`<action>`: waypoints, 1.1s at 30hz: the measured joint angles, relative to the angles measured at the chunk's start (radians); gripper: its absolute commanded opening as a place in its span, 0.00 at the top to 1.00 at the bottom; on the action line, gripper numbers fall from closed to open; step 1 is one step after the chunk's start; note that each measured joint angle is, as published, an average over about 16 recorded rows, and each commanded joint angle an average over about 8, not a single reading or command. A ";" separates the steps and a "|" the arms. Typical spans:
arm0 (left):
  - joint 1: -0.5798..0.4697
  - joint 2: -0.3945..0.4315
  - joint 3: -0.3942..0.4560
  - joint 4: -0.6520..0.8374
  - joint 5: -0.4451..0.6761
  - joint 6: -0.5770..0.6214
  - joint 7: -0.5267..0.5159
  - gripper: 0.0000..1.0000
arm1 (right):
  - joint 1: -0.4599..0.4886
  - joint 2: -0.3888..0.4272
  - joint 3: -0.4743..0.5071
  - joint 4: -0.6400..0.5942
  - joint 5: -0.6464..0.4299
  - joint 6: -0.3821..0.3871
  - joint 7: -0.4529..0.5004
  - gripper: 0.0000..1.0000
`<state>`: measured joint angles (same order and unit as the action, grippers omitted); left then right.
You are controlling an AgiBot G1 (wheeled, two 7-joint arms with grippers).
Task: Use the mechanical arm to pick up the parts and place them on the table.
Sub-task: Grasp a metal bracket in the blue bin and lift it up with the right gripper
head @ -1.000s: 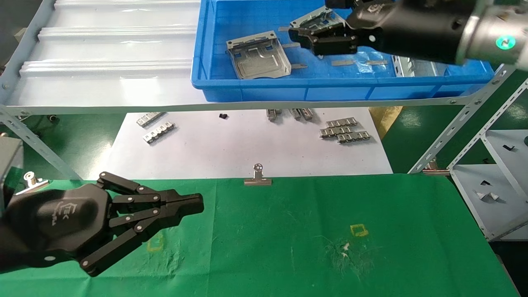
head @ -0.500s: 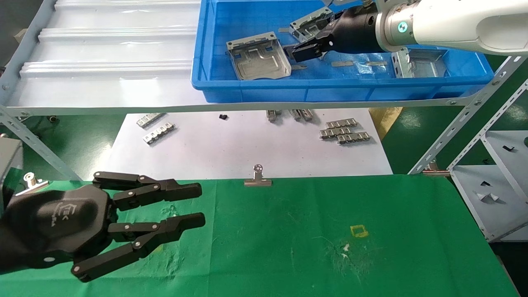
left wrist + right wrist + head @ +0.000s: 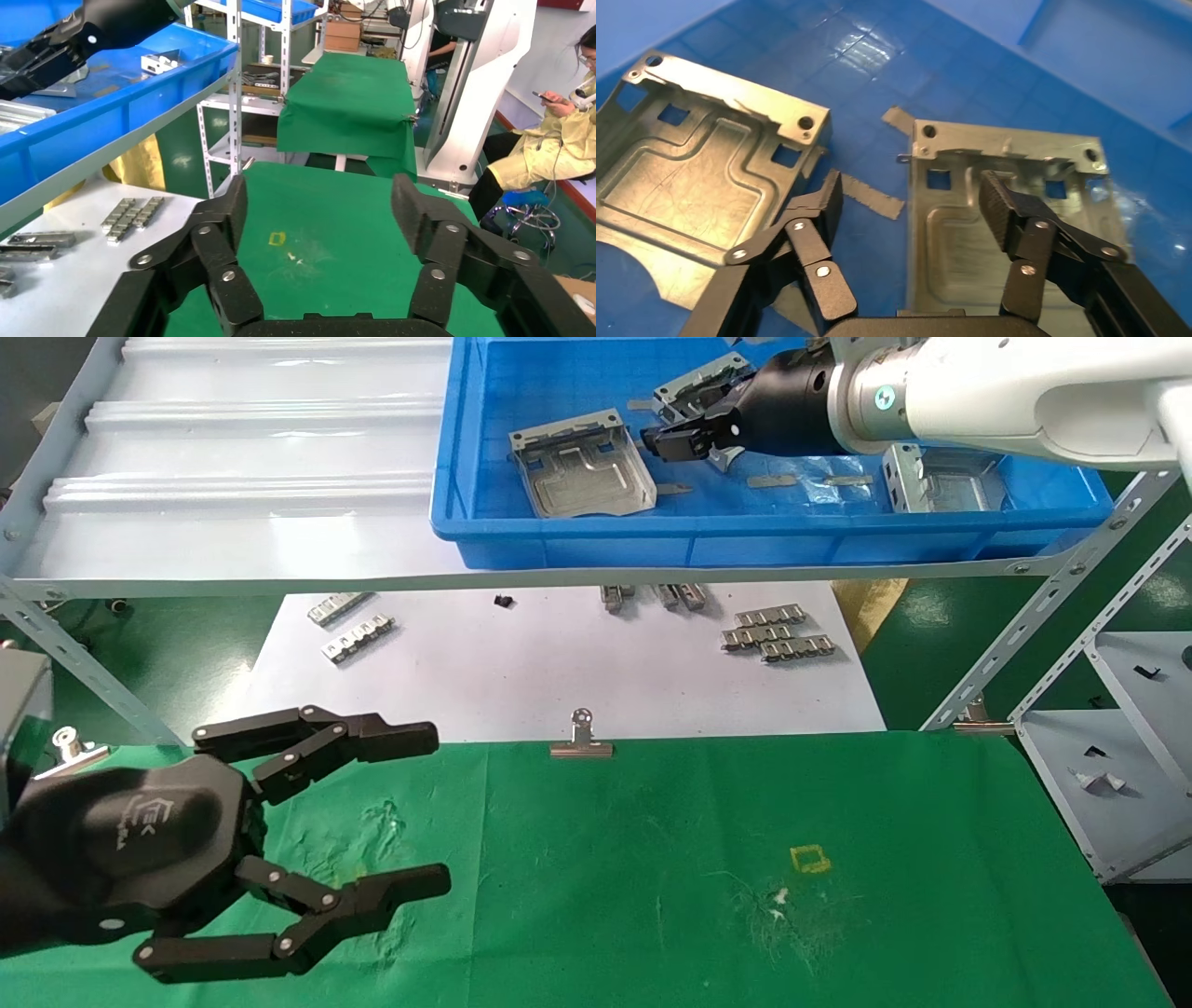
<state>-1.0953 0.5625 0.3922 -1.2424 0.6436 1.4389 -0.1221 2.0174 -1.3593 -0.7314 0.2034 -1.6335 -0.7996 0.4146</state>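
Three parts lie in the blue tray: one silver plate (image 3: pixel 582 467) at its left, a second (image 3: pixel 700 384) behind it, a third (image 3: pixel 945 481) at its right. My right gripper (image 3: pixel 684 435) hangs open low over the second plate (image 3: pixel 954 239). In the right wrist view the right gripper (image 3: pixel 912 193) straddles that plate's edge, one finger over the metal, the other over the blue floor beside the first plate (image 3: pixel 687 182). My left gripper (image 3: pixel 428 810) is open wide and empty above the green table (image 3: pixel 698 859); the left wrist view shows the left gripper (image 3: pixel 320 203) over bare cloth (image 3: pixel 337 232).
The blue tray (image 3: pixel 745 547) sits on a raised metal shelf. Below it a white sheet (image 3: pixel 559 672) carries small ridged strips (image 3: pixel 778 631). A binder clip (image 3: pixel 582 738) holds the cloth's far edge. A grey rack (image 3: pixel 1117 756) stands right. A seated person (image 3: pixel 562 140) is beyond the table.
My left gripper went from shut to wide open. My right arm has moved down and inward in the tray, bringing its gripper over the second plate.
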 measured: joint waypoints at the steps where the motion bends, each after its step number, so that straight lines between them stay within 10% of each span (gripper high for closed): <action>1: 0.000 0.000 0.000 0.000 0.000 0.000 0.000 0.00 | -0.002 0.000 -0.006 0.006 -0.001 0.003 0.007 1.00; 23: 0.000 0.000 0.000 0.000 0.000 0.000 0.000 0.00 | -0.016 0.013 -0.098 0.088 0.019 0.027 0.076 1.00; 33: 0.000 0.000 0.000 0.000 0.000 0.000 0.000 0.00 | 0.033 0.068 -0.068 0.133 0.096 -0.074 -0.019 1.00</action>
<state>-1.0953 0.5624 0.3922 -1.2424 0.6436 1.4389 -0.1221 2.0503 -1.2910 -0.7999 0.3367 -1.5379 -0.8739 0.3959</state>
